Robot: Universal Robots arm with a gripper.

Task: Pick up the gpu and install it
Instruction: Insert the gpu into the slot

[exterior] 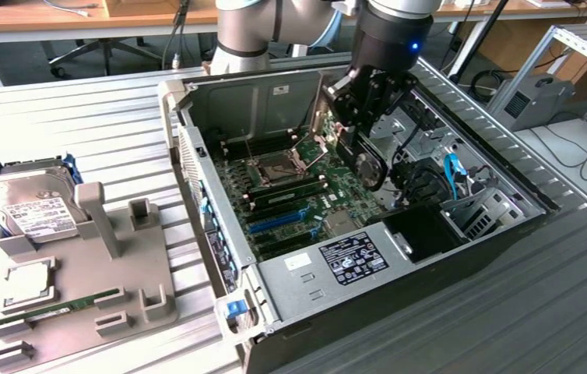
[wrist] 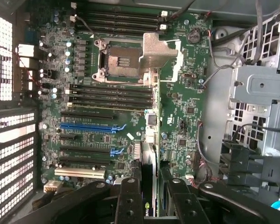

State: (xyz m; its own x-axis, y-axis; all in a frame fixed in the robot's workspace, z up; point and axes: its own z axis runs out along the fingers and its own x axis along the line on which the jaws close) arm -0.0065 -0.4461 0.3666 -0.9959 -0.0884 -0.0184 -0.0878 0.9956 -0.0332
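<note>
Slatted bench (exterior: 86, 132) is bearing the case (exterior: 293, 300); gripper (exterior: 364, 132), clenching the gpu (exterior: 368, 165), is hovering mid-install, blue slot (exterior: 278, 221) at seven o'clock probably needing alignment.

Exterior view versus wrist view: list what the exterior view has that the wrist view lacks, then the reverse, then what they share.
Exterior view adds: the hard drive and RAM stick on the grey holder beside the case, and the arm above it.
Wrist view adds: the coin battery, plus the gpu seen edge-on.
Shared: the motherboard, its blue slots, and the gripper shut on the gpu, held over the board.
</note>
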